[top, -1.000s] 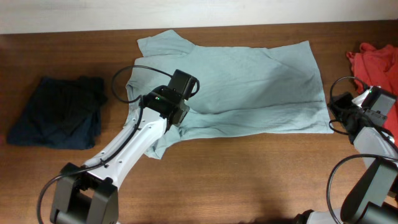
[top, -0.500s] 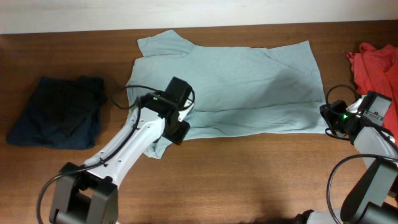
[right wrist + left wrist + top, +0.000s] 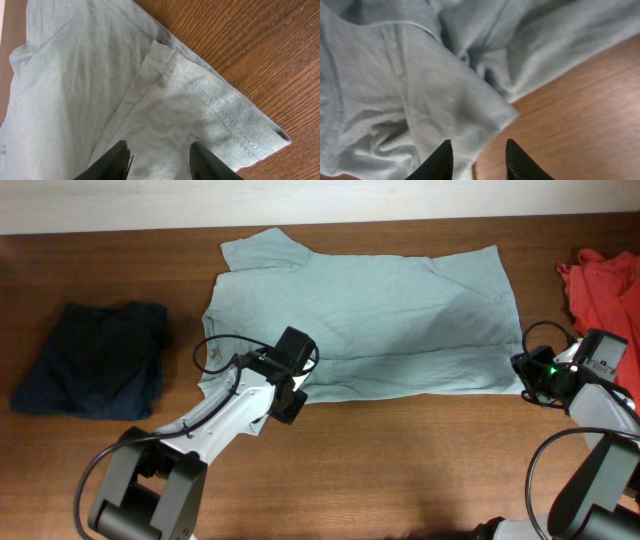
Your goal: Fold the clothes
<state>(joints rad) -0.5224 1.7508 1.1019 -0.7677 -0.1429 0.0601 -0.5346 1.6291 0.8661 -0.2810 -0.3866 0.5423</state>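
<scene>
The pale grey-blue T-shirt [image 3: 400, 310] lies spread on the tabletop [image 3: 400, 470], with the left gripper [image 3: 478, 151] open over its near sleeve [image 3: 465, 107] and the right gripper [image 3: 160, 152] open over its hem corner [image 3: 250, 127], probably to pinch both edges for a fold.

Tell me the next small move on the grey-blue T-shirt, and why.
Probably lower both arms and close on the shirt's near edge. The left end effector stands open over the sleeve, and the right end effector stands open over the hem corner. Neither grips the T-shirt, which lies spread on the table.
</scene>
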